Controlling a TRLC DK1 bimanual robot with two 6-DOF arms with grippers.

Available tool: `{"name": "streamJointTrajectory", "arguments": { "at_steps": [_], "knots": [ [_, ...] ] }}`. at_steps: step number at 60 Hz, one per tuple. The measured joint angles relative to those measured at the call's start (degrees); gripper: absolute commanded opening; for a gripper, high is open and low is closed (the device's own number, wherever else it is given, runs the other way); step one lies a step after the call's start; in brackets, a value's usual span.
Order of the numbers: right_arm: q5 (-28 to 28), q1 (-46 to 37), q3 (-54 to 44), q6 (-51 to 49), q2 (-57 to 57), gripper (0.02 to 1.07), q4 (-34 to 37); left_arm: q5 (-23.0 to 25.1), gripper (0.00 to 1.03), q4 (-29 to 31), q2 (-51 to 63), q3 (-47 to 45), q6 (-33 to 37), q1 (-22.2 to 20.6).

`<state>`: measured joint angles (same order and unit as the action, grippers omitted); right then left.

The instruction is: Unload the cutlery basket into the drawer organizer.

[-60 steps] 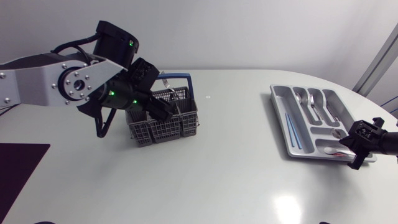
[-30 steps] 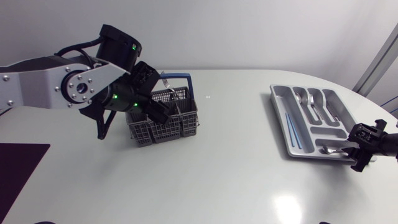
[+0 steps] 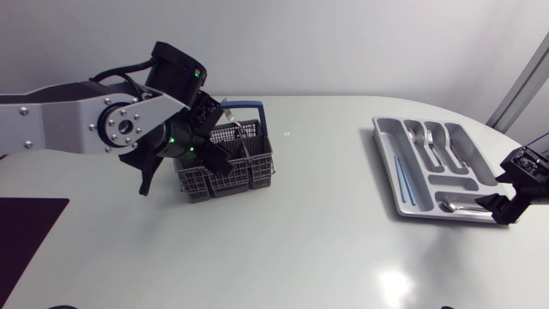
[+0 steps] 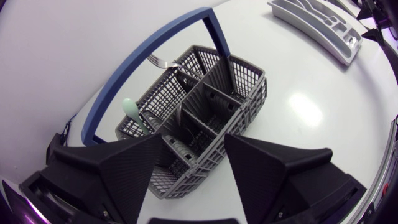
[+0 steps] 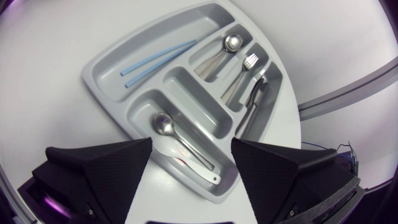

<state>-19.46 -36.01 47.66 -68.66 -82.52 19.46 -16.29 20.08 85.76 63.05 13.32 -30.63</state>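
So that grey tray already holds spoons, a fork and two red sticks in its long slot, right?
Not quite: the two sticks in the long slot of the tray are light blue, not red, as the right wrist view shows. The spoons and fork are there.

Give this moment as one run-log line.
left gripper open at cutlery basket | right gripper open, empty, near drawer organizer | spoon lies in it

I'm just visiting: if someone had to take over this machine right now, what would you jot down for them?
Left gripper: open, empty, above the cutlery basket.
Right gripper: open, empty, above the drawer organizer.
Done: several pieces, among them a spoon and two blue sticks, lie in the organizer.
Left: a fork and a pale green handle stand in the basket.
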Motion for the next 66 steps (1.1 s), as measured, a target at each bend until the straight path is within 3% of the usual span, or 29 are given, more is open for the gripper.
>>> {"name": "streamJointTrajectory", "arguments": {
  "at_steps": [25,42,50,56,63,66],
  "knots": [
    [0.2,17.2,-0.2,19.5,14.3,0.97,13.4,-4.1,0.61,1.9,7.1,4.4,-1.7,-0.2],
    [2.5,28.1,-1.2,29.3,19.0,0.97,14.4,-7.9,0.59,-0.5,14.3,8.3,-1.8,0.3],
    [3.1,29.8,-2.3,30.9,19.4,0.97,14.4,-8.5,0.53,-2.6,16.3,9.0,-1.7,1.3],
    [3.3,30.3,-3.1,31.2,19.4,0.97,14.3,-8.5,0.42,-4.2,17.1,9.6,-1.7,1.7],
    [3.3,30.4,-3.6,31.3,19.4,0.97,13.7,-8.7,0.40,-5.9,18.2,9.9,-1.7,2.1],
    [3.2,30.4,-3.8,31.3,19.5,0.97,13.5,-8.7,0.33,-6.1,18.6,10.1,-1.7,2.3]
  ]
}}
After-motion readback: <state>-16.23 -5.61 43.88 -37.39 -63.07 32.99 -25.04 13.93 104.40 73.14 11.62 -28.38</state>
